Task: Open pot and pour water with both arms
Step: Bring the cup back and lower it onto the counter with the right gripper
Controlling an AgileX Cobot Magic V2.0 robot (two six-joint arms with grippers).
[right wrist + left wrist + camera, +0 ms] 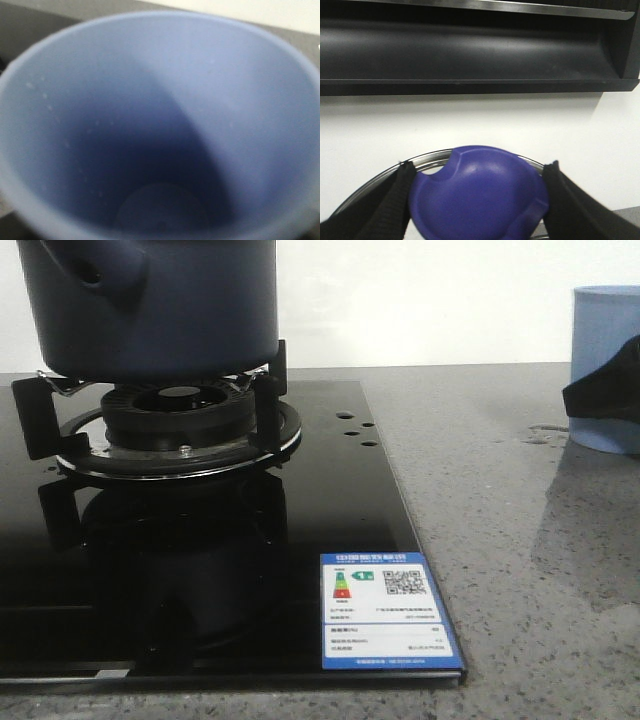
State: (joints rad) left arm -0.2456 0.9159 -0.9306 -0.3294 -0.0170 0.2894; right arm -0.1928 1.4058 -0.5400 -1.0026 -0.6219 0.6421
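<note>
The dark navy pot (150, 300) sits on the gas burner (180, 420) at the back left, its stubby tube (95, 275) facing me; its top is cut off by the frame. In the left wrist view my left gripper (477, 200) is shut on the lid's blue knob (480, 190), one black finger touching each side, with the lid's metal rim (427, 157) behind. A black wedge tip of my right gripper (600, 392) lies against the side of the light blue cup (605, 360) at the far right. The right wrist view looks down into the cup (160, 125); dark fingertips just show in the bottom corners there.
A black glass hob (200, 570) with a blue-and-white label (385, 610) fills the left; its edge meets the grey speckled counter (520, 570). The burner's black pot supports (270, 390) stick out round the pot. A white wall and a black hood (470, 45) are behind.
</note>
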